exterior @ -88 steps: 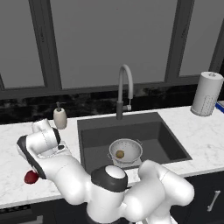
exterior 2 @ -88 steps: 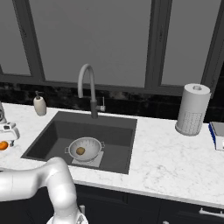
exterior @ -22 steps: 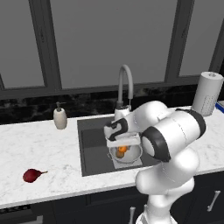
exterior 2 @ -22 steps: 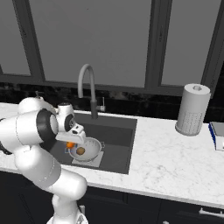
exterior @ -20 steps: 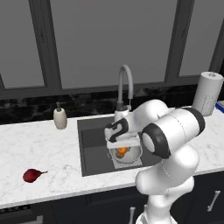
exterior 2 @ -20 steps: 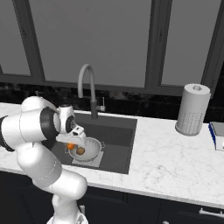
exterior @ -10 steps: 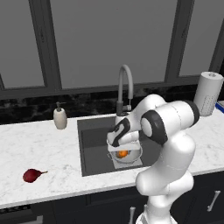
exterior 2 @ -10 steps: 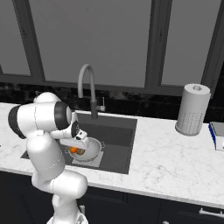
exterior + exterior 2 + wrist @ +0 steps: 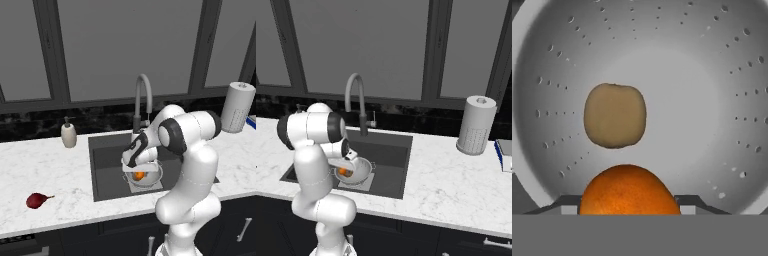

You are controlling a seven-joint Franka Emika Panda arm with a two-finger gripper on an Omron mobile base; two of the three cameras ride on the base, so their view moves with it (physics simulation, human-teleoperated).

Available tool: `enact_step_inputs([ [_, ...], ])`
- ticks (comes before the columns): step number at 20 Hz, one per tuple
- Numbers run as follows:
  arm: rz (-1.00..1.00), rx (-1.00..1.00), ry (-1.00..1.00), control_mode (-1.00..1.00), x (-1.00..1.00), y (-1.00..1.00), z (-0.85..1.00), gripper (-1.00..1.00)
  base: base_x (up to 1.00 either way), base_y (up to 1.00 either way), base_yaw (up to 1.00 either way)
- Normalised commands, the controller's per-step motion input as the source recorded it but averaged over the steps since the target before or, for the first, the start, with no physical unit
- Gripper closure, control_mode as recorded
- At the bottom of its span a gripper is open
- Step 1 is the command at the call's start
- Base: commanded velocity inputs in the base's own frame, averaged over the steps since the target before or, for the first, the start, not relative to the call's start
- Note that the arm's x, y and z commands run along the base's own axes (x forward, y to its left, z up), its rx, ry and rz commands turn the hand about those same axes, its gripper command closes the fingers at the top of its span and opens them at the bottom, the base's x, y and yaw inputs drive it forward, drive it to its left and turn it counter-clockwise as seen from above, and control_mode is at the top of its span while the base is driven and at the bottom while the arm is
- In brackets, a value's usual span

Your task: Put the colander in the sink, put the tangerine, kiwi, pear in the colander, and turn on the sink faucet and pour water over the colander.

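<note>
The kiwi (image 9: 615,115) takes the colander (image 9: 677,100) floor's left-centre — bare metal right of it — faucet (image 9: 141,102) arching behind.

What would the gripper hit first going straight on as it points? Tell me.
Holding the tangerine, the gripper points into the colander; likely its bare floor beside the kiwi, though depth is unclear.

tangerine (image 9: 628,191) bottom behind grey band

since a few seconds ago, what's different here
The arm swung from the left counter over the sink and lowered the gripper, shut on the tangerine, into the colander beside the kiwi. It is not yet let go. The pear, colander and kiwi stayed put.
</note>
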Motion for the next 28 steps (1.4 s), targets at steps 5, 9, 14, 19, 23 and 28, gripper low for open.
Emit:
enact_step_inputs([
  [5,-0.06,0.0,0.0,-1.0,0.0,-0.03,-0.4,1.0,0.0,0.0,0.0],
  [9,-0.06,0.0,0.0,-1.0,0.04,-0.02,-0.22,1.0,0.0,0.0,0.0],
  [14,-0.05,0.0,0.0,-1.0,0.07,-0.01,-0.11,1.0,0.0,0.0,0.0],
  [19,-0.01,0.0,0.0,-1.0,0.06,0.0,0.0,-1.0,0.0,0.0,0.0],
  [23,-0.01,0.0,0.0,-1.0,0.0,0.0,0.0,-1.0,0.0,0.0,0.0],
  [28,-0.07,0.0,0.0,-1.0,0.0,-0.01,0.04,-1.0,0.0,0.0,0.0],
])
